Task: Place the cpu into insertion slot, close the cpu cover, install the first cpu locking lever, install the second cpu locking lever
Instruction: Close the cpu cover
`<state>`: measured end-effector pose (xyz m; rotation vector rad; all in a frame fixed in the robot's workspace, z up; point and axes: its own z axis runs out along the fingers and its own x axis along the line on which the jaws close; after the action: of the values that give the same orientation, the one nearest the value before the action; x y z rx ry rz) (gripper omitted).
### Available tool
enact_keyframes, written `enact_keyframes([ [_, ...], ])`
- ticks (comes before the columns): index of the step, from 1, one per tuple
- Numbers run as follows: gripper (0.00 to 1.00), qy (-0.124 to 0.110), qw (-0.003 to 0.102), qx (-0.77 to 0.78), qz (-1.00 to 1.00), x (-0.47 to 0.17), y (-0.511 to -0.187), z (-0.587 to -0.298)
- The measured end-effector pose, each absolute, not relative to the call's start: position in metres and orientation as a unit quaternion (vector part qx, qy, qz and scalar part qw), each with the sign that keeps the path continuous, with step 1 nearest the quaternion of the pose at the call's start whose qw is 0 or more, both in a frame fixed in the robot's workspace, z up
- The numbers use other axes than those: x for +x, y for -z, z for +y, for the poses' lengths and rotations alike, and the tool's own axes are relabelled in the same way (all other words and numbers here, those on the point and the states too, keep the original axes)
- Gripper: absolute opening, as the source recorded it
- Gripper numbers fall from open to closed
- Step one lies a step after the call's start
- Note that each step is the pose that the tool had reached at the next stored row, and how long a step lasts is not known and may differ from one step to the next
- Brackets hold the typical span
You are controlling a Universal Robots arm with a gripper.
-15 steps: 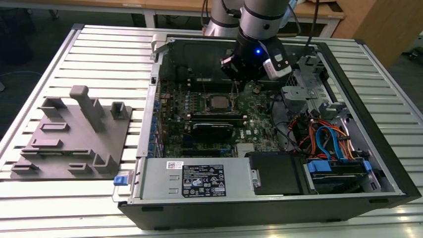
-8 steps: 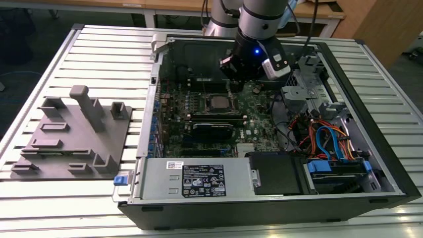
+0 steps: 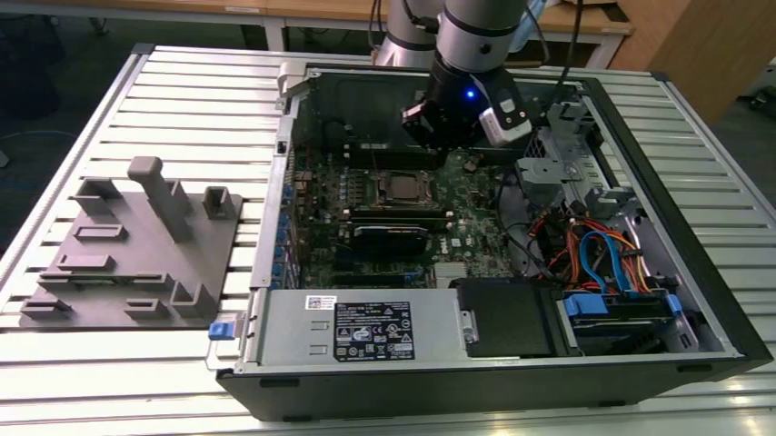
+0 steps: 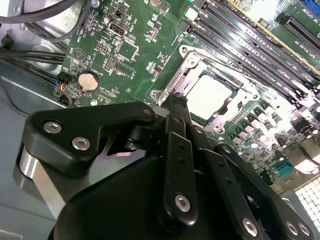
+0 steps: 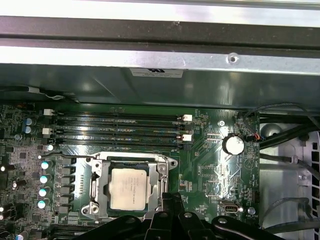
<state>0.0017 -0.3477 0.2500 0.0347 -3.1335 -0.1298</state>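
Observation:
The cpu (image 5: 129, 187) lies flat in the insertion slot (image 3: 401, 188) on the green board, its pale metal face showing through the window of the cpu cover (image 5: 99, 186). The cover lies down over the cpu as a silvery frame. In the second wrist view the cpu (image 4: 209, 95) shows bright inside that frame (image 4: 186, 64). My gripper (image 4: 176, 102) is shut with nothing seen between its black fingers, and its tips sit at the edge of the socket frame (image 5: 172, 198). In the exterior view the gripper (image 3: 439, 127) hangs just behind the socket. A thin lever rod (image 5: 75, 154) runs beside the frame.
Long memory slots (image 5: 120, 127) lie next to the socket, and a coin cell (image 5: 233, 145) sits on the board. Cable bundles (image 3: 594, 254) and a drive bay stand at the exterior view's right. A grey fixture block (image 3: 134, 245) stands outside the case (image 3: 274, 227) at the left.

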Motion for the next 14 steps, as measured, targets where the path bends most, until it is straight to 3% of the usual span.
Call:
enact_keyframes([
  [14, 0.10, 0.041, 0.003, 0.011, -0.999, -0.028, -0.239, -0.349],
])
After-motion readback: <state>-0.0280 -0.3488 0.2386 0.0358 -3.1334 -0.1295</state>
